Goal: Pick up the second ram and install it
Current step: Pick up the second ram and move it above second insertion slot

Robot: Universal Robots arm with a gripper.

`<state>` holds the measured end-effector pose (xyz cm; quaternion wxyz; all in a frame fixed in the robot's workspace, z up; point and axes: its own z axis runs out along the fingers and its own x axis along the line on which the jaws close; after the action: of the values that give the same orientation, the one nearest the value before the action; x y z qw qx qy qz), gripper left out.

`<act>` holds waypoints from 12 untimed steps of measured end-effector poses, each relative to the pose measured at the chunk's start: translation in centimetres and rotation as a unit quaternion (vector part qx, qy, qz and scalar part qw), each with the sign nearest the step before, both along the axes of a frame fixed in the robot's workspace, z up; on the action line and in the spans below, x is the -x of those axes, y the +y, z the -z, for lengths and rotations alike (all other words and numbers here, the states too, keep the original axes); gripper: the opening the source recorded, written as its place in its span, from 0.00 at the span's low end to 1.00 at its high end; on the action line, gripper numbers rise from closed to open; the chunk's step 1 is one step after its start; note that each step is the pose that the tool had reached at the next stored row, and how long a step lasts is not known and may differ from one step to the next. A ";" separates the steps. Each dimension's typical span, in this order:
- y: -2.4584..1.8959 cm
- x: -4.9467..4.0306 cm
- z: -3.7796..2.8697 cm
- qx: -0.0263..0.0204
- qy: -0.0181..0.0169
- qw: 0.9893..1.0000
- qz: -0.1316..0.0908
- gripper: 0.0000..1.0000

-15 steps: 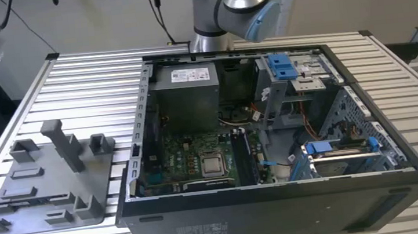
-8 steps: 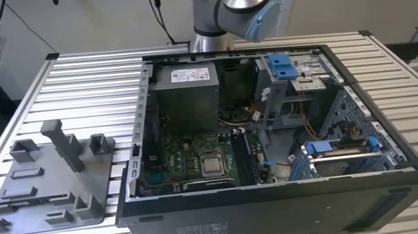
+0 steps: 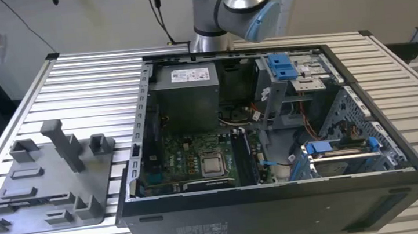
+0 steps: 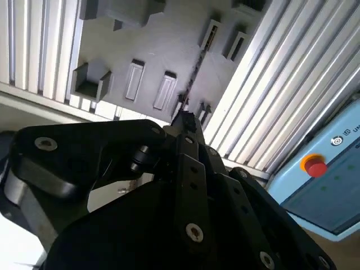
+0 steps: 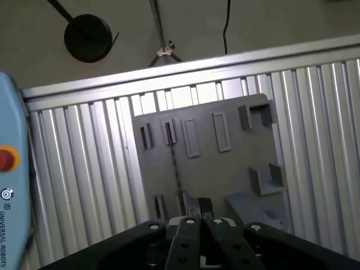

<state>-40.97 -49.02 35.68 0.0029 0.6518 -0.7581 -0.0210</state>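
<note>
The second ram [image 5: 175,166] is a thin dark stick standing on edge in a slot of the grey tray [image 5: 225,174]. In the second wrist view the ram [image 4: 194,76] runs between two small holder blocks of the tray [image 4: 163,42]. My gripper [image 5: 198,211] hangs well above the tray, its tip roughly in line with the stick's near end and touching nothing. In the second wrist view the gripper [image 4: 184,119] points down at that same end. In the exterior view the tray [image 3: 49,221] lies to the left of the open computer case [image 3: 281,214].
Inside the case are the motherboard [image 3: 198,162], a grey power-supply box [image 3: 184,99] and blue drive latches [image 3: 283,65]. The arm's base [image 3: 233,9] stands behind the case. A pale blue pendant with a red button [image 4: 314,166] lies beside the ribbed metal table [image 3: 89,89].
</note>
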 end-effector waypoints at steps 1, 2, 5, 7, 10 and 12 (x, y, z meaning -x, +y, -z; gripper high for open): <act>0.00 0.00 0.04 0.000 0.000 1.000 -0.009 0.11; 0.00 0.00 0.07 0.000 -0.001 1.000 -0.018 0.11; 0.00 0.00 0.18 0.000 -0.002 0.999 -0.045 0.11; 0.00 0.00 0.23 0.000 -0.002 0.998 -0.063 0.11; 0.00 0.00 0.30 0.000 -0.003 0.996 -0.087 0.11; 0.00 0.00 0.30 0.000 -0.003 0.996 -0.091 0.11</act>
<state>-40.98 -49.03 35.38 0.0026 0.7178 -0.6960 -0.0188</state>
